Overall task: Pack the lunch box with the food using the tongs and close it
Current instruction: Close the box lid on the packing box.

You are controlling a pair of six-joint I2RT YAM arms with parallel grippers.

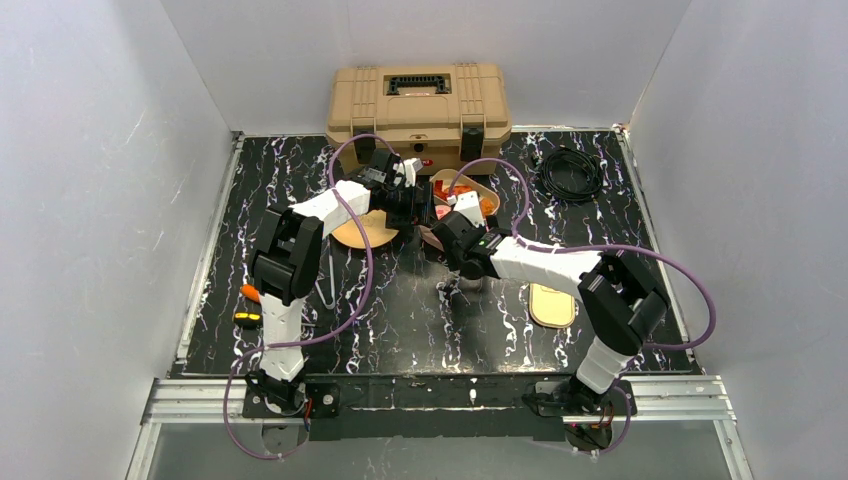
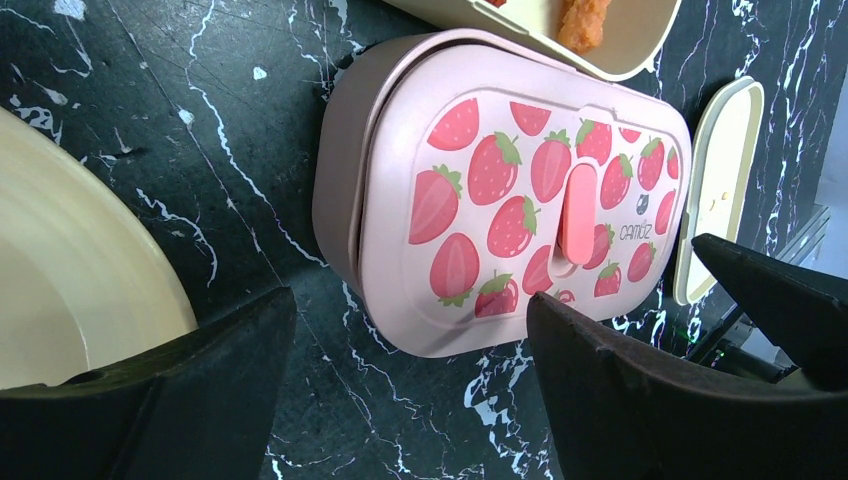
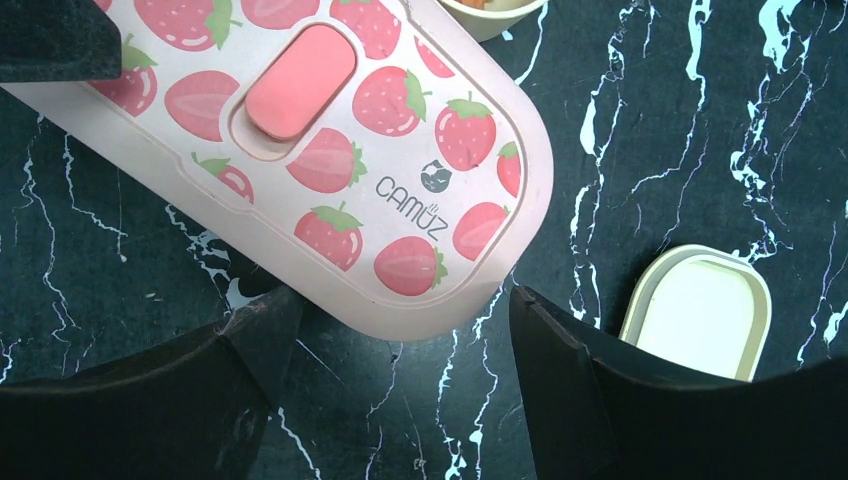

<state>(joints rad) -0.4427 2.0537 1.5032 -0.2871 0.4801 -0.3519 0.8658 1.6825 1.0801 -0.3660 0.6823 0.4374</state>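
The pink lunch box, its strawberry-print lid shut, lies on the black marbled table between both grippers. My left gripper is open just in front of the box's long side, touching nothing. My right gripper is open at the box's rounded end, also holding nothing. From above, the lunch box is mostly hidden under the two wrists. An orange-red piece of food lies in a cream bowl behind the box. A thin metal shape, probably the tongs, lies left of centre.
A tan plate sits left of the box, and a cream oval lid lies to the right. A tan toolbox and a black cable are at the back. Two small pieces lie at the left edge.
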